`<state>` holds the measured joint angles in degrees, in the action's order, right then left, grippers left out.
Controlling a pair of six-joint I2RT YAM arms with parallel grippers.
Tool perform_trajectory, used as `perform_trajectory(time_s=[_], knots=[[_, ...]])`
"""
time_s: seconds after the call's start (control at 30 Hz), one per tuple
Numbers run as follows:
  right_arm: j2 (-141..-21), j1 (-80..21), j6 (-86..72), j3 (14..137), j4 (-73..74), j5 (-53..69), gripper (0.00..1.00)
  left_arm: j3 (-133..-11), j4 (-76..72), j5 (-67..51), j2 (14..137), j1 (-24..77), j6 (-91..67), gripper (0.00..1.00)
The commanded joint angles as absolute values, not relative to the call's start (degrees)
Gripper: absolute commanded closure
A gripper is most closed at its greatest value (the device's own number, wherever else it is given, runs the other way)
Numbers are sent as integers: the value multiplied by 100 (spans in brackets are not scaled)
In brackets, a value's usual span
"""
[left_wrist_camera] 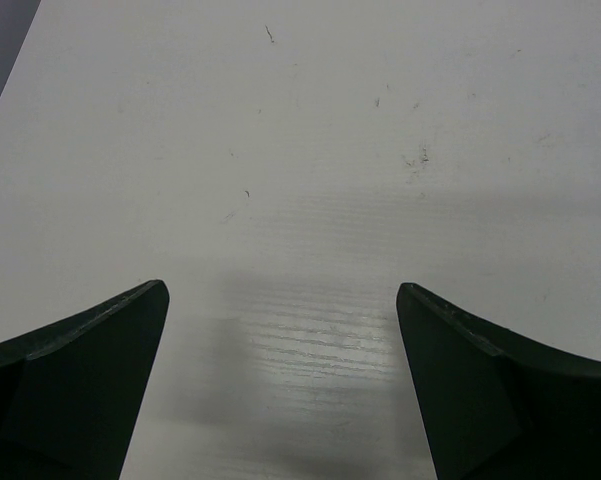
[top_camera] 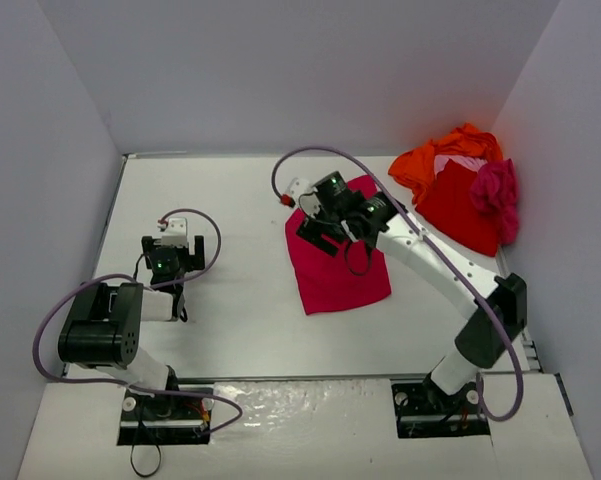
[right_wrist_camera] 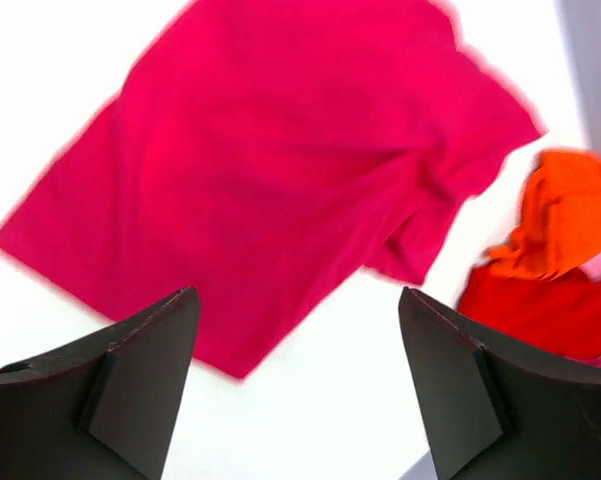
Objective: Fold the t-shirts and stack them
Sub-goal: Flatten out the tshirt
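A crimson t-shirt (top_camera: 340,265) lies spread out and partly folded in the middle of the table; in the right wrist view this t-shirt (right_wrist_camera: 280,170) fills the upper part. My right gripper (top_camera: 317,232) hovers over its far left portion, and in its own view the gripper (right_wrist_camera: 298,292) is open with nothing between its fingers. More t-shirts are heaped at the back right: orange (top_camera: 430,162), red (top_camera: 462,212), magenta (top_camera: 496,195) and a strip of pale pink (top_camera: 462,160). My left gripper (top_camera: 168,268) is open over bare table on the left, and its own view shows the gripper (left_wrist_camera: 282,287) holding nothing.
White walls enclose the table (top_camera: 230,200) at the back and on both sides. The shirt heap leans against the right wall. In the right wrist view the orange shirt (right_wrist_camera: 565,215) and red shirt (right_wrist_camera: 540,310) lie just right of the crimson one.
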<state>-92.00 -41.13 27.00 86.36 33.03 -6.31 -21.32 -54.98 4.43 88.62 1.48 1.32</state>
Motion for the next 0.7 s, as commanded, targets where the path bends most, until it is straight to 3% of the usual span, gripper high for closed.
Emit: perform_trajectory(time_s=[0.0, 0.13, 0.67], knots=[[-9340, -4005, 2769, 7730, 3991, 168, 26, -2329, -5818, 387, 8754, 114, 70, 3], [-9610, -4162, 2637, 7576, 3960, 557, 31, -2329, -5818, 385, 8753, 114, 70, 3], [-10610, -5280, 2561, 7560, 3990, 787, 31, -2329, -5818, 387, 8754, 114, 70, 3]])
